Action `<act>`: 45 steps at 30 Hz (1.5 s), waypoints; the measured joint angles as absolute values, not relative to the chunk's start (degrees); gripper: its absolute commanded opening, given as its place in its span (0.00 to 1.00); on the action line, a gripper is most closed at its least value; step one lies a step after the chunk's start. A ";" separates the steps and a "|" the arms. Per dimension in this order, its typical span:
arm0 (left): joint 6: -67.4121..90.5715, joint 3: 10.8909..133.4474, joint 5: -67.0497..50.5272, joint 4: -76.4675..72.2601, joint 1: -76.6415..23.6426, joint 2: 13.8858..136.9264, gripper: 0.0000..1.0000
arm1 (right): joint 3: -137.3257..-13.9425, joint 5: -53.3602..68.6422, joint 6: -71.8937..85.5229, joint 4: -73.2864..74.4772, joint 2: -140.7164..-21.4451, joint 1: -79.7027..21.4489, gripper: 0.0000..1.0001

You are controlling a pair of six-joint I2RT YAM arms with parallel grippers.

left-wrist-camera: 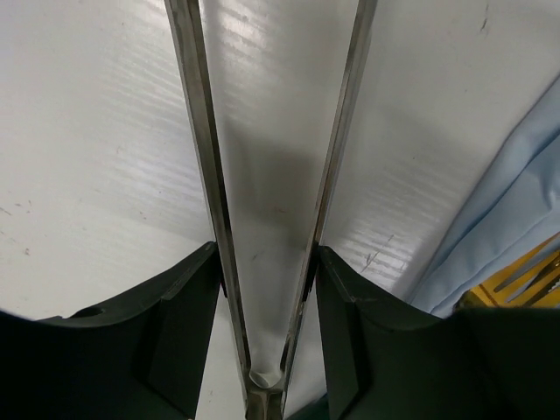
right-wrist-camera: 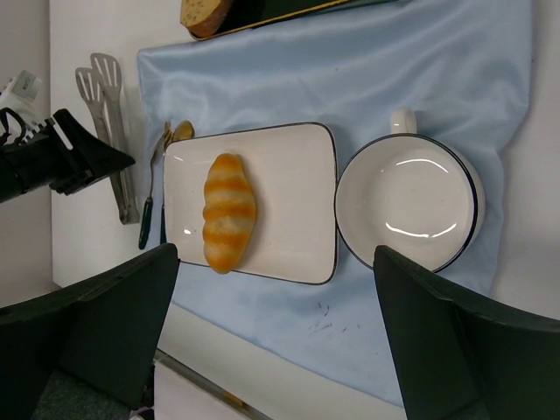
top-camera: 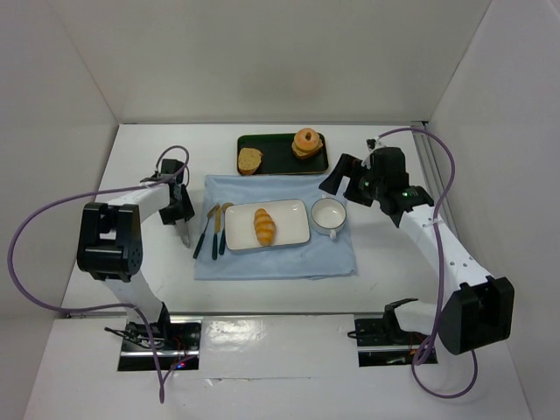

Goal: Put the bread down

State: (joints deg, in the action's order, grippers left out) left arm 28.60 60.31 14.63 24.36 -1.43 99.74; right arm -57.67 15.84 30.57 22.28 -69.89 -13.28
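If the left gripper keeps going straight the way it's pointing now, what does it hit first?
Most likely the bare white table. The left gripper is shut on metal tongs that reach ahead over it, beside the blue cloth. Their tips leave the wrist view, so depth is unclear.

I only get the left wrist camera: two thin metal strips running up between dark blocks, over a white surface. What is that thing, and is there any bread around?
Observer: Those strips are the arms of metal tongs, clamped in the left tool. Their slotted ends, outside your picture, hold nothing.
Operator: So where is the bread?
Observer: The bread, a golden striped roll, lies on a white rectangular plate in the middle of a blue cloth.
Operator: Is the other arm carrying something?
Observer: No. The right tool is open and holds nothing.
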 measured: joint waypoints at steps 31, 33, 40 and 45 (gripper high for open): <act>26.74 71.48 15.86 28.77 0.14 107.83 0.86 | -59.31 16.51 30.46 23.16 -72.58 -12.58 0.99; 26.79 71.57 17.02 29.43 0.51 107.81 0.86 | -59.31 16.69 30.61 23.18 -72.58 -12.58 0.99; 26.74 71.61 19.64 31.42 1.21 104.31 0.86 | -59.61 16.56 30.59 23.46 -72.90 -12.58 0.99; 26.72 71.83 18.15 31.59 1.21 98.13 0.86 | -60.45 16.49 30.59 23.88 -74.91 -12.67 0.99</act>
State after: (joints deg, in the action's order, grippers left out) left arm 26.72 71.83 18.15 31.59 1.21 98.13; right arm -60.45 16.49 30.59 23.88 -74.91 -12.67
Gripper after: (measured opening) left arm 0.863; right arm 0.993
